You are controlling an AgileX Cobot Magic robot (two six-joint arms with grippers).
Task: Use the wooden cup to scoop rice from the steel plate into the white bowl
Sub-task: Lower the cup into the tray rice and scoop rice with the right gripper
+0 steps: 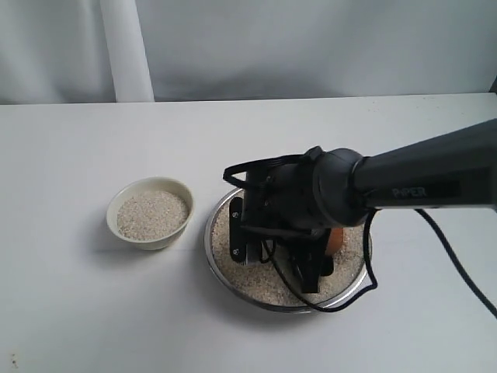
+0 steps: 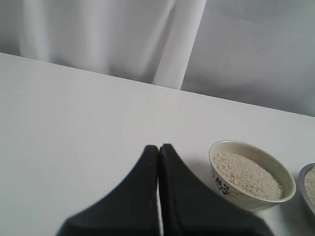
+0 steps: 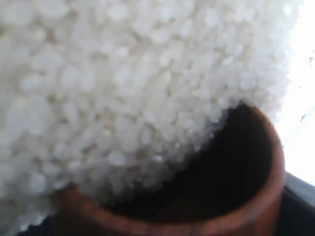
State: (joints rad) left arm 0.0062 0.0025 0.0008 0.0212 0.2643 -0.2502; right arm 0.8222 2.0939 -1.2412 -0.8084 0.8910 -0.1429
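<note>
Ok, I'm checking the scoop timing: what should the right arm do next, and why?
Probably push the cup a little deeper into the rice, then tip its mouth up. The cup's mouth is against the heap in the plate, with grains only at its edge and much of its inside showing dark. It looks too empty to carry to the bowl.

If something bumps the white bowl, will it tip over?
Probably not easily. The bowl looks wide and low, and sits flat on the table, so it would likely slide rather than tip. It is nearly full of rice, which probably makes it heavy for its size. A hard bump might spill loose grains.
</note>
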